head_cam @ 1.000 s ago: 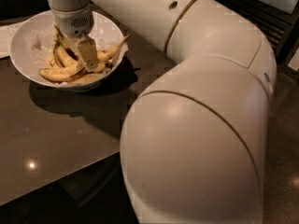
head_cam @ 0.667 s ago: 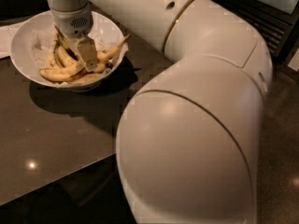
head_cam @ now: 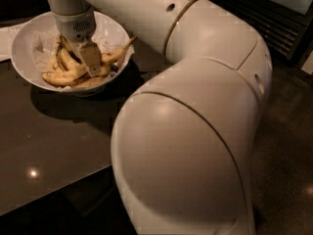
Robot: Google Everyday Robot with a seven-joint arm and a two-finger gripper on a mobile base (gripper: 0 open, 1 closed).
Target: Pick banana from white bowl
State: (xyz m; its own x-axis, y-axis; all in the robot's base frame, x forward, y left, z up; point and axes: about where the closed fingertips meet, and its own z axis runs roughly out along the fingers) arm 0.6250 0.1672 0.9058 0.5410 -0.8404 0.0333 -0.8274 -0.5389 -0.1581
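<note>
The white bowl (head_cam: 29, 38) stands on the dark table at the upper left and holds several yellow bananas on crinkled paper. A long curved banana (head_cam: 61, 78) lies along the bowl's near side, and another banana (head_cam: 117, 54) points over the right rim. My gripper (head_cam: 80, 67) reaches straight down into the bowl's middle, in among the bananas, with a banana (head_cam: 72, 60) right against it. I cannot make out which banana it touches. The arm's wrist hides the back of the bowl.
The arm's big elbow joint (head_cam: 186, 155) fills the right and front of the view. A flat white sheet (head_cam: 5, 35) lies left of the bowl. The dark table (head_cam: 44, 146) ends at a near edge at the lower left. A dark slatted panel (head_cam: 274, 18) stands at the upper right.
The elbow joint has swung a little to the left. The gripper stays in the bowl, slightly lower among the bananas. The bowl has not moved.
</note>
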